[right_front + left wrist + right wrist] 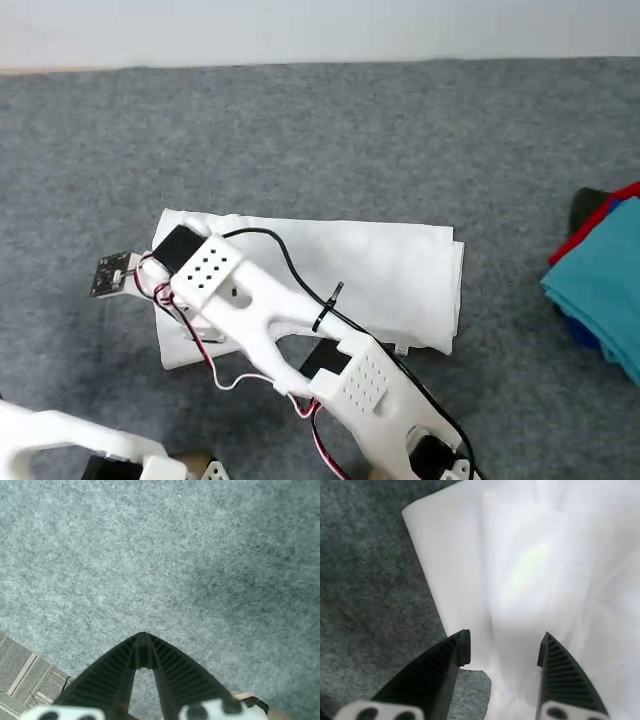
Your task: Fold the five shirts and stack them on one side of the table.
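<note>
A white shirt (pixel 390 270), folded into a long rectangle, lies flat on the grey carpeted table (pixel 330 130). My right arm (pixel 260 300) stretches across it to its left end. In the right wrist view the right gripper (pixel 505 645) hovers open just above that end of the white shirt (pixel 535 555), its fingers straddling the cloth near the corner, with nothing held. My left gripper (pixel 145 639) is shut and empty over bare grey carpet (pixel 175 555). At the table's right edge lies a stack of folded shirts (pixel 605 290) with a teal one on top.
Red, blue and dark layers show under the teal shirt. The left arm (pixel 60 435) sits at the near left corner. In the left wrist view the table's edge and a wood-patterned floor (pixel 20 672) are close by. A white wall runs behind the table.
</note>
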You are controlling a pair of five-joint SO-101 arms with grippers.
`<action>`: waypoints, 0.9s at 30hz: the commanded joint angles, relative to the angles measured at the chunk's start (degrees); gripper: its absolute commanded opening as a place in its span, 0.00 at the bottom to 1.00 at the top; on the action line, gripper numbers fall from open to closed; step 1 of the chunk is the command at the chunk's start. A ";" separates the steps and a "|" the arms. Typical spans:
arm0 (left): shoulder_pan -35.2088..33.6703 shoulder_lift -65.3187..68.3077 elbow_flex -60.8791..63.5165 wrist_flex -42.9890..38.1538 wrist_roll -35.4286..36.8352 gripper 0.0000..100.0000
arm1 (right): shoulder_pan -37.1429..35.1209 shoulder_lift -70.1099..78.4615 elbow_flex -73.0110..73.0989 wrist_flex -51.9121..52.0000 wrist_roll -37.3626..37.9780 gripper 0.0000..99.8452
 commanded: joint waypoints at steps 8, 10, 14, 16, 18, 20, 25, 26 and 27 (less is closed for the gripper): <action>0.18 -1.76 -0.40 -0.18 -0.44 0.00 | -4.88 -5.76 3.60 2.42 -0.62 0.24; 0.18 -1.76 -0.40 -0.18 -0.44 0.00 | -5.49 -7.08 5.89 2.42 -0.62 0.24; 0.18 -1.49 -0.40 -0.18 -0.44 0.00 | -6.20 -8.92 7.91 2.33 -0.70 0.24; 0.18 -1.49 -0.40 -0.18 -0.44 0.00 | -6.20 -8.31 8.09 1.80 -0.70 0.24; 0.18 -1.49 -0.40 -0.18 -0.44 0.00 | -6.02 -6.37 8.09 0.48 -0.53 0.24; 0.18 -1.41 -0.31 -0.18 -0.44 0.00 | -5.67 -3.91 8.09 -1.71 -0.44 0.23; 0.09 -1.49 -0.31 -0.18 -0.44 0.00 | -5.14 -0.13 7.82 -4.62 -0.18 0.22; 0.09 -1.49 -0.31 -0.18 -0.44 0.00 | -5.14 0.04 7.82 -4.62 -0.18 0.20; 0.09 -1.49 -0.31 -0.18 -0.44 0.00 | -5.14 0.04 7.82 -4.62 -0.18 0.18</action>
